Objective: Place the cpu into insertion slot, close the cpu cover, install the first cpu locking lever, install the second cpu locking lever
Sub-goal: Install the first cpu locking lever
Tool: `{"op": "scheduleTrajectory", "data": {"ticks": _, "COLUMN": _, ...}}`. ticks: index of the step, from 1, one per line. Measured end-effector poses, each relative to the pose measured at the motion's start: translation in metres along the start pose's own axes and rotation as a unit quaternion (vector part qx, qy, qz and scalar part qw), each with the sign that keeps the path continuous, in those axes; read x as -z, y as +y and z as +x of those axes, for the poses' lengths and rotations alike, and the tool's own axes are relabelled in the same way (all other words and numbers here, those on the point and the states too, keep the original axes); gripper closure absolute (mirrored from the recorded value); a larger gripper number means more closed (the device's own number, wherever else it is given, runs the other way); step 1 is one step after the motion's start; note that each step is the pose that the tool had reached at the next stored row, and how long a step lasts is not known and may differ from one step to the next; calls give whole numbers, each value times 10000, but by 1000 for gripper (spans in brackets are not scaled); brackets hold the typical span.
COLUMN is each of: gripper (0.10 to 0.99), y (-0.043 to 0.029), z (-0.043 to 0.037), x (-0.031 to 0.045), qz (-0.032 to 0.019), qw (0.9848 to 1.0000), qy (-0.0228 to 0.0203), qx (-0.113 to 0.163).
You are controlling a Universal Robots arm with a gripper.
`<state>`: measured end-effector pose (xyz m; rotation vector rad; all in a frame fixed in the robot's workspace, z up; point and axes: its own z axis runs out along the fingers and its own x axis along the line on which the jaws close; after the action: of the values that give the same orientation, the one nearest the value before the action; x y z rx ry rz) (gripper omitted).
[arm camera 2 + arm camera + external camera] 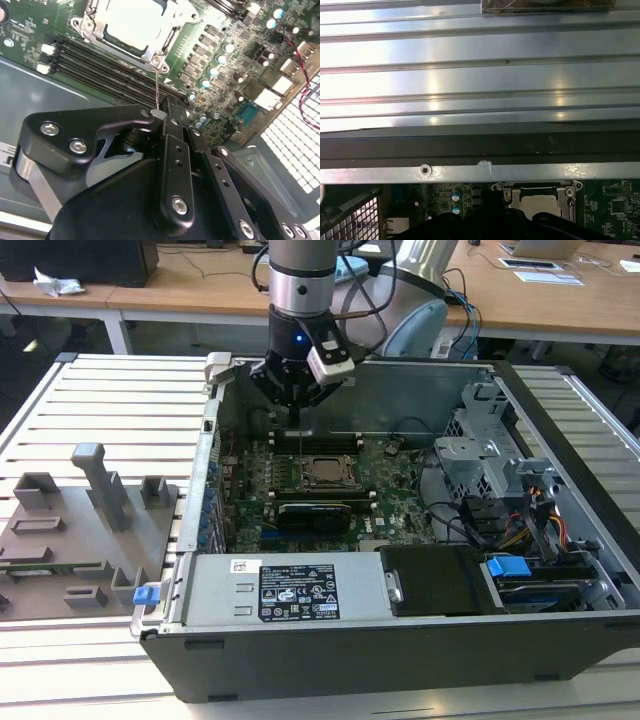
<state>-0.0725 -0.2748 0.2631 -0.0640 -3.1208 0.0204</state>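
The cpu (131, 22) lies flat in the insertion slot, its silver top showing through the window of the cpu cover (172, 22), which is down around it. The slot itself is hidden beneath them. A thin wire cpu locking lever (157, 87) rises from the socket's corner up to my gripper (161, 113), which is shut on its tip. In the exterior view my gripper (298, 405) hangs just behind the socket, over the memory slots, inside the open computer case. The first wrist view shows the cpu (540, 204) framed by the cover (566, 196).
Long black memory slots (100, 65) run beside the socket on the green board (235, 55). The case's metal wall (480, 172) stands close behind. A power supply (290, 590) and a drive cage (500, 470) fill the case's front and right. A grey fixture tray (80, 530) lies outside, at the exterior view's left.
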Motion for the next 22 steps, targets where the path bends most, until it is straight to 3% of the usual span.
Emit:
{"op": "scheduleTrajectory", "data": {"ticks": 10, "gripper": 980, "y": 8, "z": -194, "x": -9, "qz": 0, "qw": 10000, "qy": 7, "qx": 0}}
{"op": "scheduleTrajectory", "data": {"ticks": 15, "gripper": 980, "y": -21, "z": -205, "x": -27, "qz": -1, "qw": 10000, "qy": 8, "qx": 0}}
{"op": "scheduleTrajectory", "data": {"ticks": 22, "gripper": 980, "y": -83, "z": -210, "x": -141, "qz": -1, "qw": 10000, "qy": 8, "qx": 0}}
